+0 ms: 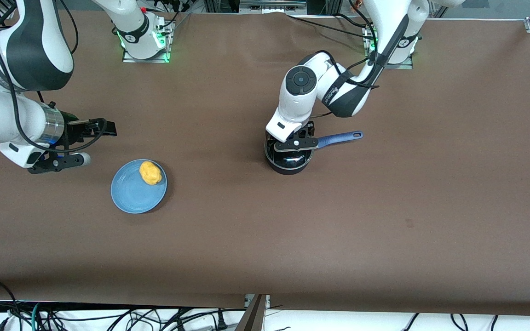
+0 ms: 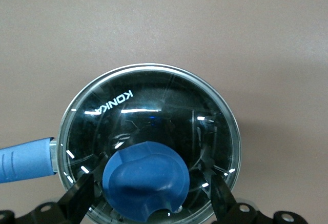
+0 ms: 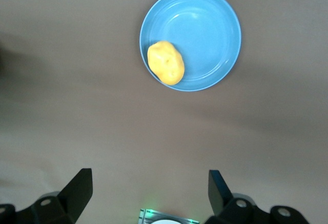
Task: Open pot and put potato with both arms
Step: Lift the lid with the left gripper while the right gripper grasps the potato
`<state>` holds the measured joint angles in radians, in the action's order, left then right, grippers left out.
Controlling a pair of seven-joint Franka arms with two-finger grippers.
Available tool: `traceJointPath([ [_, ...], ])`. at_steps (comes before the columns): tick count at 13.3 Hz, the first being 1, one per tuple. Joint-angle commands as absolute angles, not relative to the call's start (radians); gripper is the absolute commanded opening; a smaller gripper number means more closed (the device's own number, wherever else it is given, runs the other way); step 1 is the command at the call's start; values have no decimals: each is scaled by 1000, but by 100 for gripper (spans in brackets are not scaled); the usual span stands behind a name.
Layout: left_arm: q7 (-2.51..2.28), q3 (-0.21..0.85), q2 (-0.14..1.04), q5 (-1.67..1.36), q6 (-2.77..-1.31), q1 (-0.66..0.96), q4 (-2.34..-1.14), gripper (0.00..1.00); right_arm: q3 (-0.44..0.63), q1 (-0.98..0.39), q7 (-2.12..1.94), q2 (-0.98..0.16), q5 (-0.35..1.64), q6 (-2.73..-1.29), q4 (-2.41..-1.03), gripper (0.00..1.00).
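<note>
My left gripper (image 2: pixel 147 201) straddles the blue knob (image 2: pixel 146 182) of the lidded pot (image 1: pixel 288 161) with fingers apart, my right gripper (image 3: pixel 148 188) hangs spread beside the plate (image 1: pixel 127 197) holding the potato (image 1: pixel 150 172).

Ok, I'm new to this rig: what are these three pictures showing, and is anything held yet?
Two white robot arms work at a brown table. The big picture looks down from across the table; the other two come from cameras on each wrist. The left gripper is down over the pot, its open fingers either side of the lid's blue knob, not clamped. The lid is on. The right gripper hangs open over bare table beside the plate, where the potato lies. Nothing is held.
</note>
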<state>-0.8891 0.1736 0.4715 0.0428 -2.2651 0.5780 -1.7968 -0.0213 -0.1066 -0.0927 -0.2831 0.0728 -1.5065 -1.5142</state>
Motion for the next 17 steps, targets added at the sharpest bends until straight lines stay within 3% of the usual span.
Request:
traceJointPath([
  [1, -908, 175, 469, 110, -2305, 572, -1819, 100, -26, -104, -161, -250, 86, -1622, -1644, 100],
  [4, -908, 175, 477, 110, -2315, 568, -1818, 99, -26, -104, -300, -252, 86, -1878, -1832, 100],
  [6, -910, 175, 477, 109, -2315, 568, -1813, 86, -26, -104, -398, -271, 86, -2058, -1940, 100],
  [9, -925, 175, 476, 100, -2312, 566, -1810, 76, -28, -112, -472, -365, 86, -2276, -2008, 100],
  [13, -933, 175, 469, 100, -2306, 563, -1807, 59, -31, -141, -494, -460, 86, -2419, -2013, 100],
  [17, -920, 175, 437, 97, -2286, 537, -1807, 58, -31, -149, -492, -495, 86, -2465, -2013, 99],
])
